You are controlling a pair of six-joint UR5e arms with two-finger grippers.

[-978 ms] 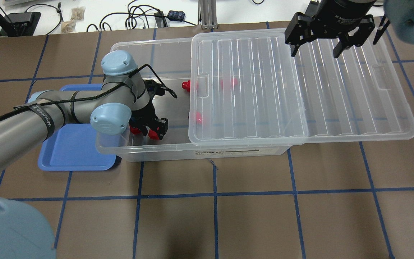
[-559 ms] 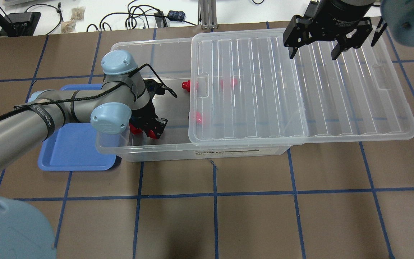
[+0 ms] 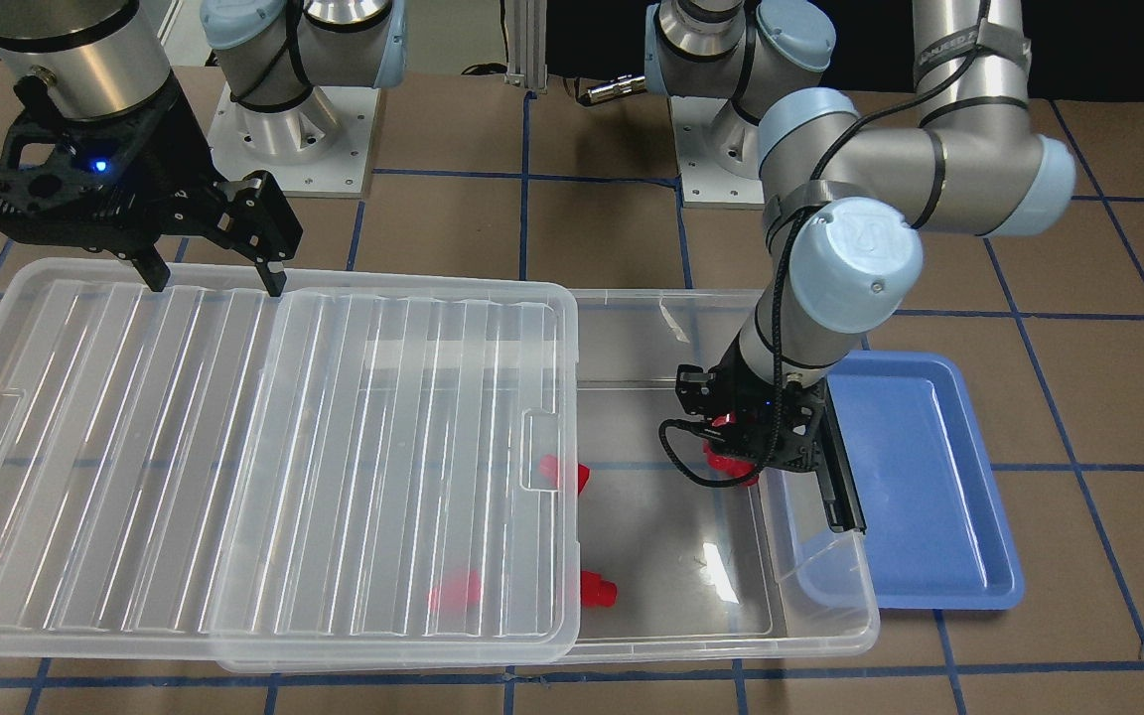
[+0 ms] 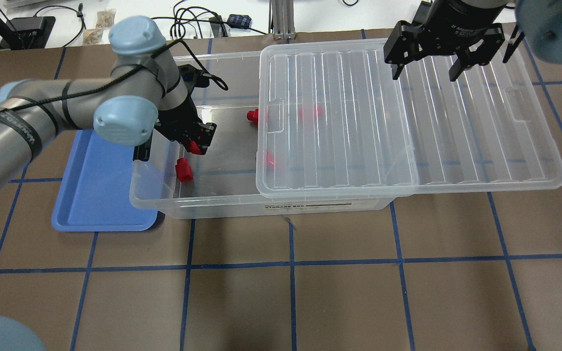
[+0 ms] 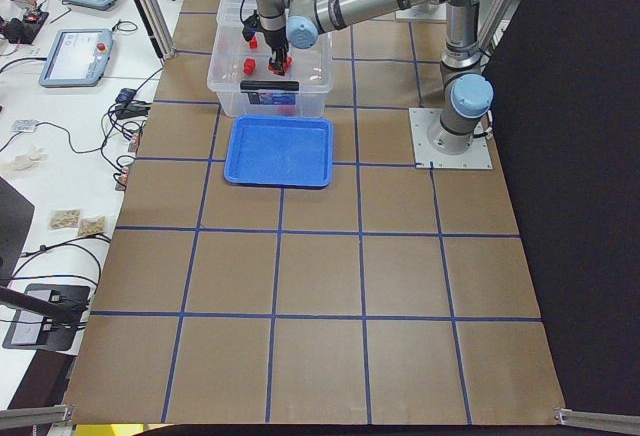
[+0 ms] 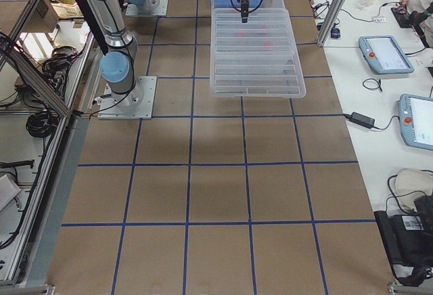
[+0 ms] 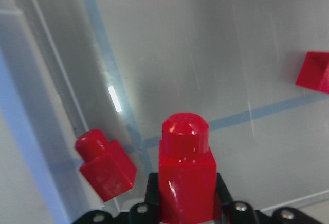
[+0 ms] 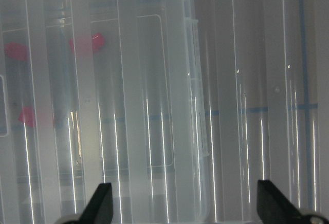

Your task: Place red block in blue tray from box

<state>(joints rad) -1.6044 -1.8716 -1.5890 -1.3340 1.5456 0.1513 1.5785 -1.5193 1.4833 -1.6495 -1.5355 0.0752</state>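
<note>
My left gripper (image 4: 196, 141) is shut on a red block (image 4: 194, 146) and holds it above the floor of the clear box (image 4: 203, 206), at its open end next to the blue tray (image 4: 100, 195). The left wrist view shows the held block (image 7: 186, 175) upright between the jaws, with a second red block (image 7: 105, 163) on the box floor beside it, which the overhead view (image 4: 183, 170) also shows. Further red blocks lie by the lid edge (image 4: 251, 115), (image 4: 267, 159), and one under the lid (image 4: 310, 113). My right gripper (image 4: 426, 66) is open over the lid (image 4: 456, 136).
The ribbed clear lid (image 3: 234, 457) is slid sideways, covering about half the box and overhanging the table. The blue tray (image 3: 929, 477) holds nothing and touches the box's short end. The box wall stands between the left gripper (image 3: 734, 459) and the tray.
My left gripper has lifted and moved toward the far side of the box with a red block in it, uncovering another block on the floor. The right gripper has barely moved.
</note>
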